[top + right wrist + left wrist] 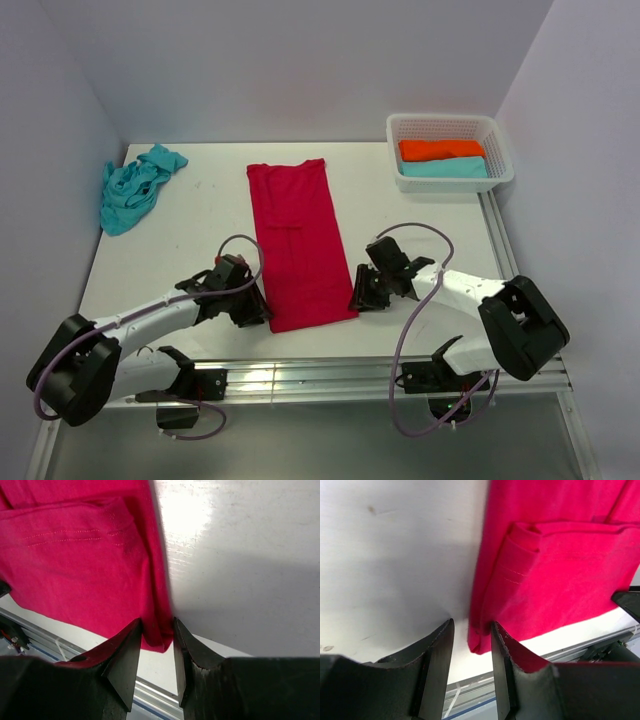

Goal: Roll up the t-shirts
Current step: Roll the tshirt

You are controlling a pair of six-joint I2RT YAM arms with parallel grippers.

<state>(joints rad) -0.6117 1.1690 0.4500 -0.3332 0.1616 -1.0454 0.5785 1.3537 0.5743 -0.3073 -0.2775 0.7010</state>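
1. Where the red shirt [298, 240] lies on the table [200, 250], it is folded into a long narrow strip that runs from close to the far edge toward the near edge, and its short end stops close to that edge.
2. My left gripper [262, 312] sits low at the strip's near left corner, and my right gripper [362, 297] sits low at its near right corner.
3. On my left wrist view, the jaws stand a narrow way apart. The shirt's corner lies between the tips and touches one finger, with bare table showing beside the other, so nothing is clamped.
4. On my right wrist view, the jaws have the same narrow gap. The strip's corner fills it at the tips, and bare table shows between the fingers further in. I see no pinch on the cloth.
5. A folded-in layer with a stitched hem lies on top of the strip near both corners.
6. The turquoise shirt [135, 190] lies crumpled by the table's far left corner, well apart from both grippers.
7. A white basket [445, 128] stands at the far right corner. It holds an orange cloth [440, 149] and a teal cloth [445, 168], folded side by side.
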